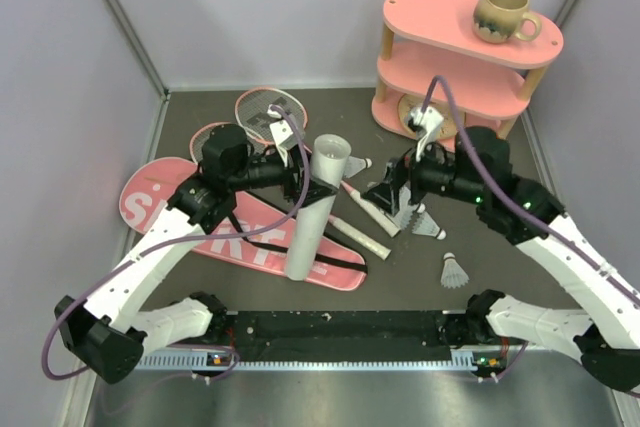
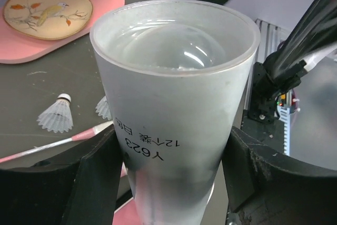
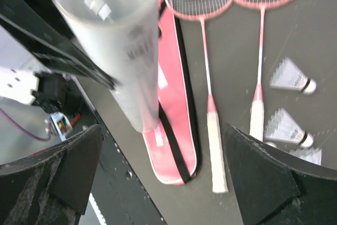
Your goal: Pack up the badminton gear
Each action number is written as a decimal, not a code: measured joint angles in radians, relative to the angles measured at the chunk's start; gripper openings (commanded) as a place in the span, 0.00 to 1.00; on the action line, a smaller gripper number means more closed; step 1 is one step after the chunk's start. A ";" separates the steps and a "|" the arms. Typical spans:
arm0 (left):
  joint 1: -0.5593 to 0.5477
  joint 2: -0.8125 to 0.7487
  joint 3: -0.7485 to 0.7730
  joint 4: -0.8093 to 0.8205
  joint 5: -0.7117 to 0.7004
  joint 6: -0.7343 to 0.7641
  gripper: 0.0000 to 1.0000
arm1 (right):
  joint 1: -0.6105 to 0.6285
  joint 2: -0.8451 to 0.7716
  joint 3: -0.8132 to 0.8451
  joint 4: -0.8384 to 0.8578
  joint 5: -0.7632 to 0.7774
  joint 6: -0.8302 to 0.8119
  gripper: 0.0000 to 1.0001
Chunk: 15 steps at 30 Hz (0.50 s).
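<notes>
**Tube in left grip; remaining gear loose on table**

Flat pink racket-shaped bag (image 1: 160, 197), black strap, lying on dark matte table (image 1: 200, 102). Long white frosted tube (image 1: 305, 237), open-topped, tilted, foot over bag. Clamped by left gripper (image 1: 308, 185), fingers (image 2: 100, 177) against both sides. Two thin pink-framed rackets (image 1: 262, 107), strung heads side by side behind. Small white feathered shuttlecocks (image 1: 455, 269) scattered right of tube. Right gripper (image 1: 395, 197) spread wide, empty, above racket handles. Pink three-tier shelf (image 1: 440, 32), beige mug (image 1: 503, 14) atop, far right.

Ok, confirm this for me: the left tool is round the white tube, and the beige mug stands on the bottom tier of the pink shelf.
Wrong tier. The beige mug stands on the top tier of the pink shelf, as the top external view shows. The left tool is round the white tube, as stated.
</notes>
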 measured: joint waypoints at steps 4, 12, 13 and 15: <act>-0.001 -0.002 0.077 -0.122 -0.015 0.101 0.48 | -0.006 0.042 0.198 -0.054 0.003 0.001 0.88; -0.001 -0.028 0.105 -0.209 -0.026 0.216 0.43 | -0.007 0.127 0.364 -0.076 -0.048 0.016 0.70; -0.001 -0.033 0.084 -0.208 -0.024 0.216 0.42 | -0.006 0.142 0.373 -0.079 -0.058 0.017 0.68; -0.002 -0.039 0.038 -0.175 -0.014 0.213 0.38 | -0.002 0.177 0.392 -0.090 -0.080 0.023 0.66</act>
